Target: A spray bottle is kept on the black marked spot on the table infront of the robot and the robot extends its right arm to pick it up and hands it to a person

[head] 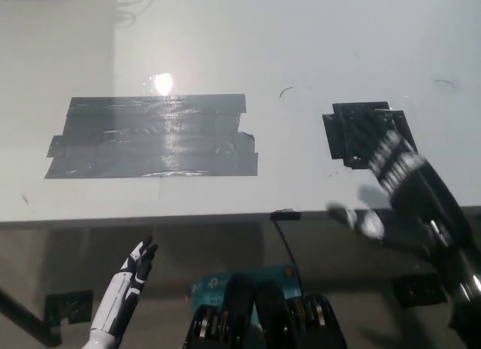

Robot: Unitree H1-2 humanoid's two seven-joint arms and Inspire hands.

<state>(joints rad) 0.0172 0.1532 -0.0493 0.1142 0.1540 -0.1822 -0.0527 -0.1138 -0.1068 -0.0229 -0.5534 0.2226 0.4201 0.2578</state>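
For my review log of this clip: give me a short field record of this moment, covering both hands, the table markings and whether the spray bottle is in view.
right hand: black, motion-blurred, over the table's front edge at right; open or shut cannot be told
left hand: white, open, resting low at lower left, below the table edge
table: white
large tape patch: grey, left of centre
small black patch: right side, partly covered by the right hand
spray bottle: not visible
person: none visible

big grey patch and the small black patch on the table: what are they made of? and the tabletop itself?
Grey patch: looks like overlapping strips of duct-type tape, glossy; it shows seams, wrinkles and a light glare.
Black patch: probably black tape as well, duller, with ragged overlapping edges; the blurred right hand covers part of it.
Table: smooth white top with a soft sheen, maybe laminate or painted board; hard to say which.
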